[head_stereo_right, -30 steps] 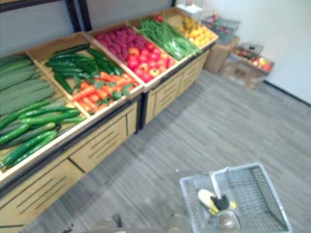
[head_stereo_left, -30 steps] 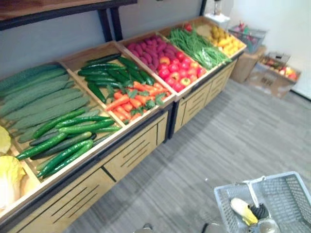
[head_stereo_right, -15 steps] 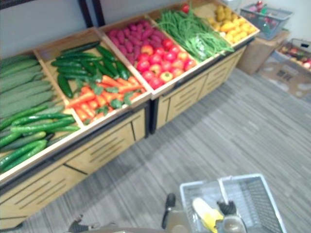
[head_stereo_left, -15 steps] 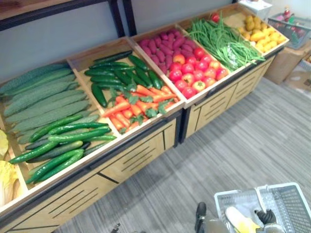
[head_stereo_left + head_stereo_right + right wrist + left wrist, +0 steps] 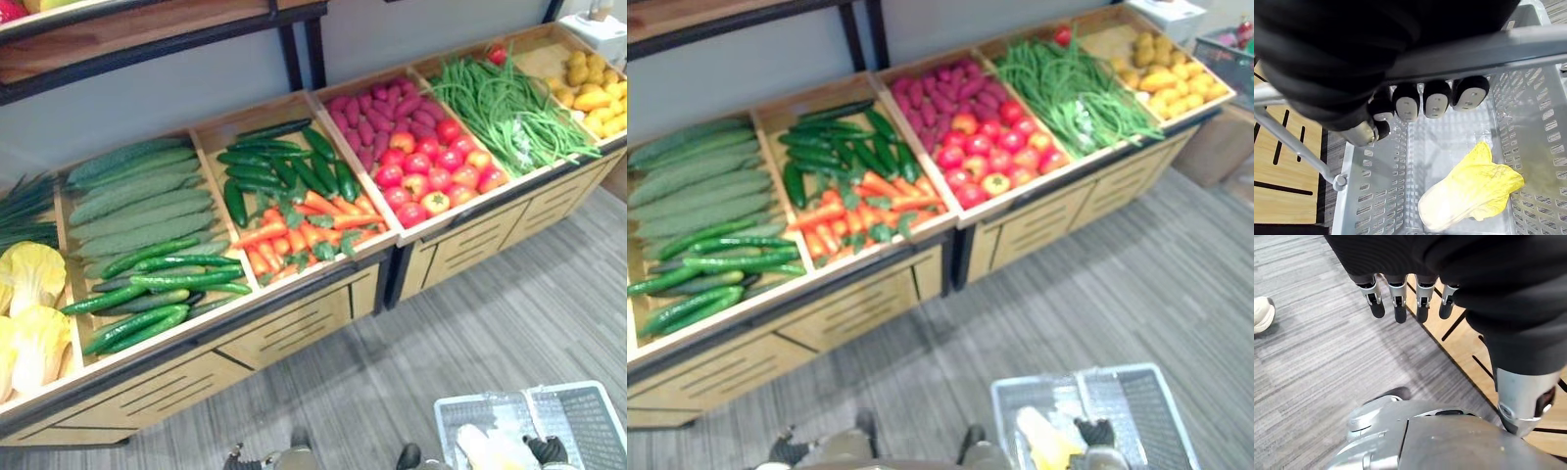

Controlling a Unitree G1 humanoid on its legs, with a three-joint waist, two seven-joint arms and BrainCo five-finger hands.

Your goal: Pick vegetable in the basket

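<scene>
Already in the grey basket (image 5: 1542,127), a yellow cabbage (image 5: 1469,193) lies on the bottom, close to one side wall. The right hand (image 5: 1435,104) has its fingers curled round the basket's handle (image 5: 1498,47), in front of the wooden produce stand (image 5: 294,328). The left hand (image 5: 1396,293) hangs with straight, relaxed fingers above the grey floor (image 5: 1312,367), holding nothing, by the stand's front edge.

Wooden counter (image 5: 294,328) is split into bins. Yellow cabbages (image 5: 34,279) sit at the left end. Next come bumpy gourds (image 5: 132,196) behind light cucumbers (image 5: 147,284), dark cucumbers (image 5: 284,166) behind carrots (image 5: 304,230), purple tubers (image 5: 377,108) behind tomatoes (image 5: 436,171), then green beans (image 5: 505,103). Yellow fruit (image 5: 593,88) is at the right end.
</scene>
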